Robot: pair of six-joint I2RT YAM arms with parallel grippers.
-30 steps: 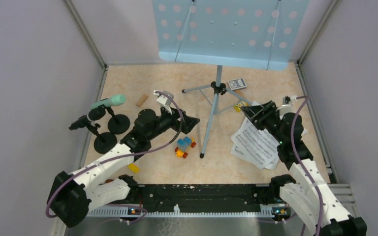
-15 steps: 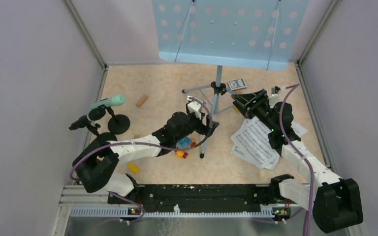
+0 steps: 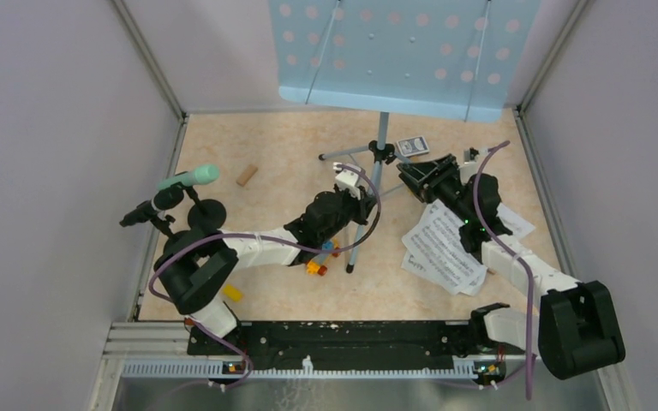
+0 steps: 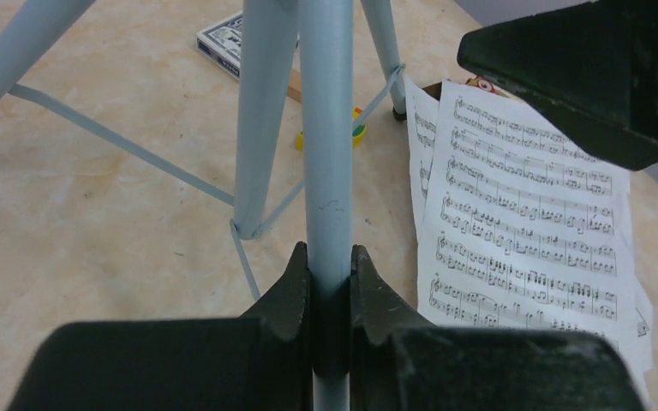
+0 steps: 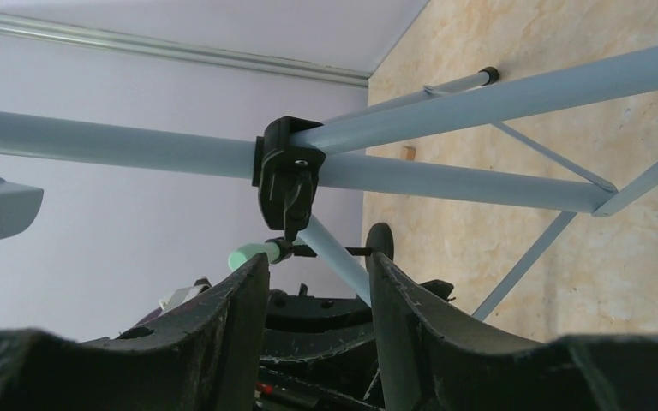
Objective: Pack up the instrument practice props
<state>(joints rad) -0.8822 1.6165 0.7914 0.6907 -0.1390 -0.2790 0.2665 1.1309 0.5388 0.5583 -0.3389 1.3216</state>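
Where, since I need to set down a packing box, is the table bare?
The far-left corner, bordered by the left wall, wooden block and tripod; and the near middle, between toy bricks, sheet music and the rail. Crowded: around the tripod leg, held by the left gripper with the open right gripper near, and the microphone holders at left.

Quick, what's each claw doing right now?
Left gripper: closed on the music stand's silver leg.
Right gripper: open, holding nothing, facing the stand's black hub.
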